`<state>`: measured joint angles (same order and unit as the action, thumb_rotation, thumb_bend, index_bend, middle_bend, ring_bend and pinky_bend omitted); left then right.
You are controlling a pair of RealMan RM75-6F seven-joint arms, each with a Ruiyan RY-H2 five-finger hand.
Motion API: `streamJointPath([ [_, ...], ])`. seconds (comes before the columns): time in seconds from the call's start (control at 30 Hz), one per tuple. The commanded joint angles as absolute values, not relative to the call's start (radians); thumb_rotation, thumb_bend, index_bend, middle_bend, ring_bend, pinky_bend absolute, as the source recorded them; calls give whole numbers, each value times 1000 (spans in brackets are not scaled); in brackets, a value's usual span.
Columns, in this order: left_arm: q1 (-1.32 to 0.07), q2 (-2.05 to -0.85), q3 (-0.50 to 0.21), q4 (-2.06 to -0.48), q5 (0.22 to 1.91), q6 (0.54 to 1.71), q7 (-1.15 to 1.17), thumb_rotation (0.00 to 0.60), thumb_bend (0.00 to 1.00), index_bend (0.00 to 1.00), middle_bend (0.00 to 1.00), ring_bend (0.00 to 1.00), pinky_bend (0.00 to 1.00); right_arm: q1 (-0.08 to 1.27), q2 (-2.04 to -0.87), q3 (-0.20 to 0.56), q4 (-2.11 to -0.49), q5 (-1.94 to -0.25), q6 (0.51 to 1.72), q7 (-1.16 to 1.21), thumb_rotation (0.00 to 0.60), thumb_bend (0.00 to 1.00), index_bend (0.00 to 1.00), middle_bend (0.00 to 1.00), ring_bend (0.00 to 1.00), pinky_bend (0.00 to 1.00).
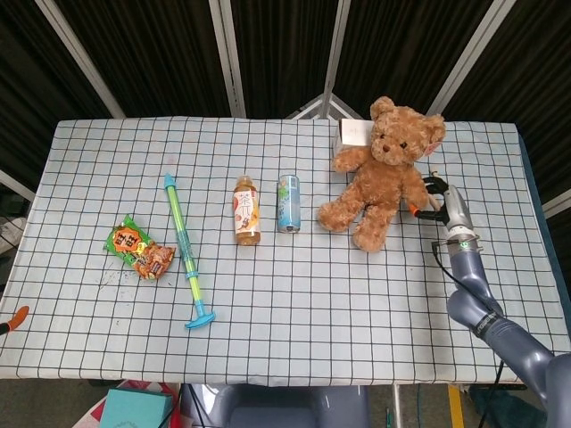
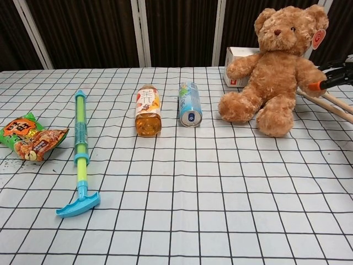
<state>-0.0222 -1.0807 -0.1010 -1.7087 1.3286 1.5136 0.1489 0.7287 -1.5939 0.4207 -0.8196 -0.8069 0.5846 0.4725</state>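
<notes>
A brown teddy bear (image 1: pixel 382 174) (image 2: pixel 278 69) sits at the back right of the checked tablecloth (image 1: pixel 339 285), leaning against a white box (image 1: pixel 351 135) (image 2: pixel 238 59). My right hand (image 1: pixel 439 198) (image 2: pixel 332 79) hovers just right of the bear's side, fingers apart and holding nothing; its orange-tipped finger points at the bear's arm. Two wooden sticks (image 1: pixel 441 183) (image 2: pixel 337 106) lie under the hand. Of my left hand only an orange fingertip (image 1: pixel 12 319) shows, off the table's left front corner.
A blue can (image 1: pixel 287 203) (image 2: pixel 189 104) and a tea bottle (image 1: pixel 246 210) (image 2: pixel 148 110) lie side by side mid-table. Further left are a blue-green pump toy (image 1: pixel 185 245) (image 2: pixel 81 149) and a snack bag (image 1: pixel 138 248) (image 2: pixel 30 138).
</notes>
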Motion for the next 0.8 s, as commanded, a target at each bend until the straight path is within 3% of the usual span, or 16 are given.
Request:
streamJointPath([
  [0.03,-23,-1079,-101,-1708,1329,1513,145,600,310,171,0,0,118,749,-1622,437,-804,-737,591,408,600,290,332,394,274,0],
  [0.3,-26,-1075,-103,-1705,1324,1506,135,600,310,173,0,0,118,765,-1655,456,-780,-666,626,323,600,290,497,507,353,0],
  [0.8,-29,-1081,-100,-1709,1322,1507,155,600,310,186,0,0,118,767,-1657,477,-770,-723,633,318,600,290,517,514,355,0],
])
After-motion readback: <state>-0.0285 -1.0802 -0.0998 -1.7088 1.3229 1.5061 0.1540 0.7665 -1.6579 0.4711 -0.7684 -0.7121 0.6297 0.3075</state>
